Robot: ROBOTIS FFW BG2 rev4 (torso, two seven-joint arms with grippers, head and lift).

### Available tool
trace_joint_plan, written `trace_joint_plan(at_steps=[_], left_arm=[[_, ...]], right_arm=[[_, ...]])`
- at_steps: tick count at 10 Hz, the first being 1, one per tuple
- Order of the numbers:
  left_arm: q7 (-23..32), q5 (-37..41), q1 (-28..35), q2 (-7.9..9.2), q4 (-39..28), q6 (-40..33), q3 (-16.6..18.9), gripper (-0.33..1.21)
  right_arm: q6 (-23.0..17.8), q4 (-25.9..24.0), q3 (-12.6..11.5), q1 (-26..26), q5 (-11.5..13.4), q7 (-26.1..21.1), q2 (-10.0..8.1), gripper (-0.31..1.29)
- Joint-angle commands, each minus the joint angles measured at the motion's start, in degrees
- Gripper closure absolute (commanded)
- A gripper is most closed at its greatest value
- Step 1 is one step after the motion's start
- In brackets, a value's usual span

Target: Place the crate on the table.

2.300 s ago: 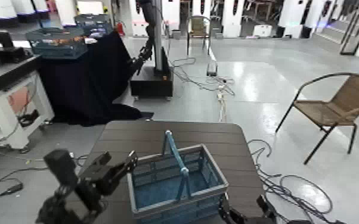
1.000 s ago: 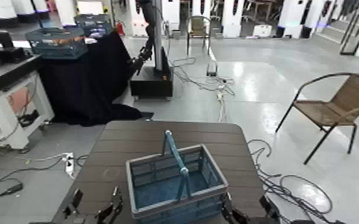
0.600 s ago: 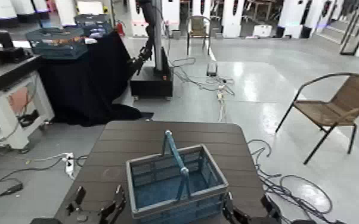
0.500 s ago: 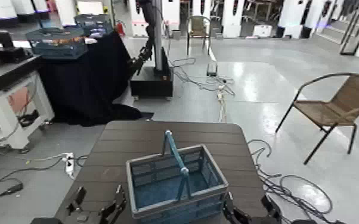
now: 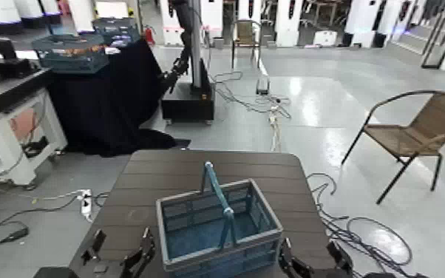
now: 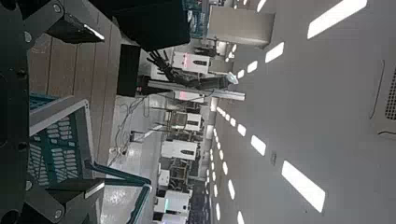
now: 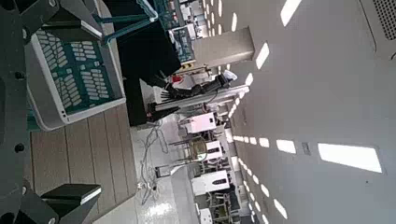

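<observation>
Black left gripper [image 5: 123,244]: open, nothing between its fingers, low over the near left part of the bench [image 5: 133,199], beside the crate [image 5: 222,255]. Right gripper [image 5: 311,246]: also open, empty, on the crate's other side, one finger right by the crate wall; can't tell if it touches.

Crate is on the brown slatted bench, at the end nearest the robot, upright, between the two grippers. Blue-grey lattice sides, grey rim, sitting slightly skewed to the slats. Light blue handle [image 5: 218,188] is raised over the opening. Inside looks empty.

Off the bench: white power strip [image 5: 86,204] on the floor to the left, loose black cables [image 5: 366,233] on the floor to the right. Wicker chair [image 5: 410,137] further out right, second chair [image 5: 246,38] well back.

Far left: black cloth [image 5: 111,103] draped over a separate table, teal crate [image 5: 70,55] on top, another teal crate [image 5: 114,29] behind it. White-legged workbench [image 5: 7,107] beside that. Black robot arm [image 5: 186,48] on a wheeled base [image 5: 188,106] stands just right of the cloth.
</observation>
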Motion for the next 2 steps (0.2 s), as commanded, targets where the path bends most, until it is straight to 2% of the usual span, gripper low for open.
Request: trace_joint_plan(at_steps=[1, 2], left_arm=[[0.1, -0.1, 0.2, -0.16, -0.5, 0.2, 0.2, 0.2], [0.1, -0.1, 0.3, -0.24, -0.5, 0.3, 0.4, 0.2]], right_arm=[[0.2, -0.4, -0.4, 0.3, 0.6, -0.1, 0.27, 0.15], [0.3, -0.4, -0.4, 0.4, 0.9, -0.1, 0.35, 0.15]])
